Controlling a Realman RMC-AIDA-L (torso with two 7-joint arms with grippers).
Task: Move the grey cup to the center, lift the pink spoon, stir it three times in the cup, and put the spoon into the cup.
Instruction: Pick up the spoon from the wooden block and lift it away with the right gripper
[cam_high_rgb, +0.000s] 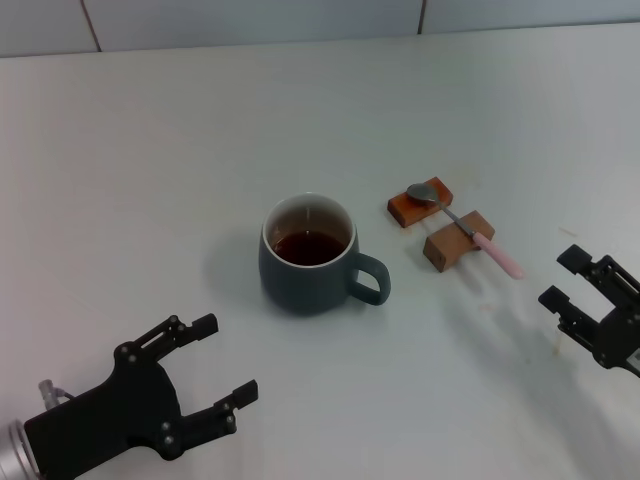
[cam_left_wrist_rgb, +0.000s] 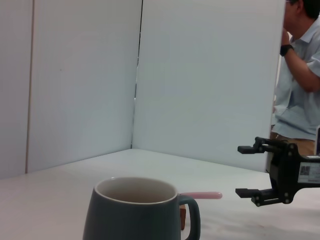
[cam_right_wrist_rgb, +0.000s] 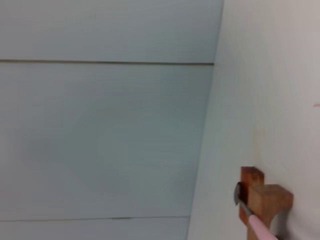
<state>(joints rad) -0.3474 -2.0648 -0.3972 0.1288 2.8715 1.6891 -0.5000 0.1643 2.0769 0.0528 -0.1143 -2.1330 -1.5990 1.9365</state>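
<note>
The grey cup (cam_high_rgb: 308, 255) stands near the table's middle, handle toward the right, with dark reddish-brown liquid inside. It also shows in the left wrist view (cam_left_wrist_rgb: 140, 210). The pink spoon (cam_high_rgb: 470, 232) lies across two brown wooden blocks (cam_high_rgb: 440, 222) to the right of the cup, metal bowl on the far block, pink handle pointing toward the front right. Its handle shows in the left wrist view (cam_left_wrist_rgb: 202, 195) and in the right wrist view (cam_right_wrist_rgb: 261, 226). My left gripper (cam_high_rgb: 226, 358) is open at the front left, apart from the cup. My right gripper (cam_high_rgb: 564, 277) is open at the right edge, short of the spoon's handle.
White wall panels (cam_high_rgb: 250, 20) run along the table's far edge. A person in a light shirt (cam_left_wrist_rgb: 300, 80) stands beyond the table's right side in the left wrist view. My right gripper also shows there (cam_left_wrist_rgb: 245, 171).
</note>
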